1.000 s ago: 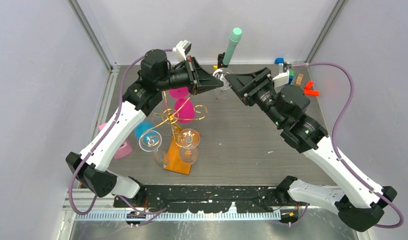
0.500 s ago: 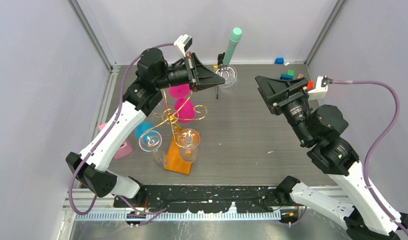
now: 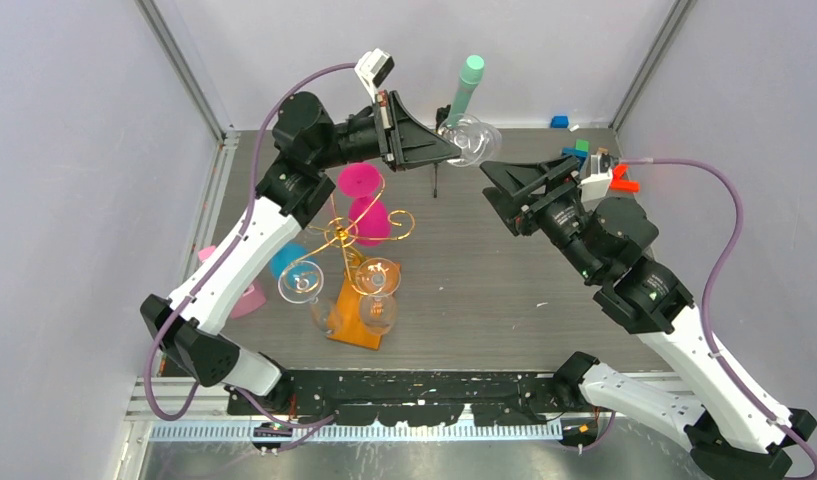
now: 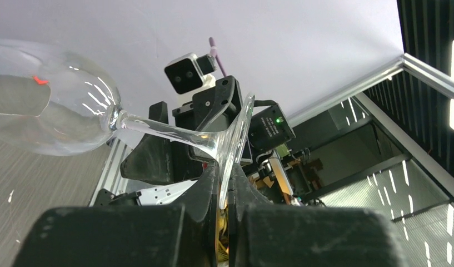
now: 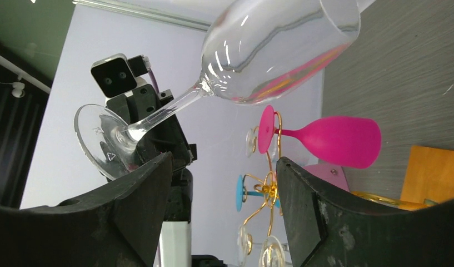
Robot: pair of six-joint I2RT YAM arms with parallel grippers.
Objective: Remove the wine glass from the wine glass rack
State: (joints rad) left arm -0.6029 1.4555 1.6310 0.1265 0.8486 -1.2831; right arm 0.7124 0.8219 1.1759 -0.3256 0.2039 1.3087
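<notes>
My left gripper is shut on the foot of a clear wine glass and holds it upside down and tilted in the air, behind and to the right of the rack. In the left wrist view the thin foot is pinched between my fingers, with the bowl to the upper left. The gold wire wine glass rack stands on its orange base; it carries one pink glass, a blue one and clear ones. My right gripper is open and empty, just right of the held glass.
A mint-green cylinder on a black tripod stands at the back, just behind the held glass. A pink object lies at the left by the left arm. Small coloured blocks and a red piece sit at the back right.
My left gripper has lifted the clear glass and carried it right, tipping it a little. My right gripper drew away to the right, then came back toward the glass, still open.
</notes>
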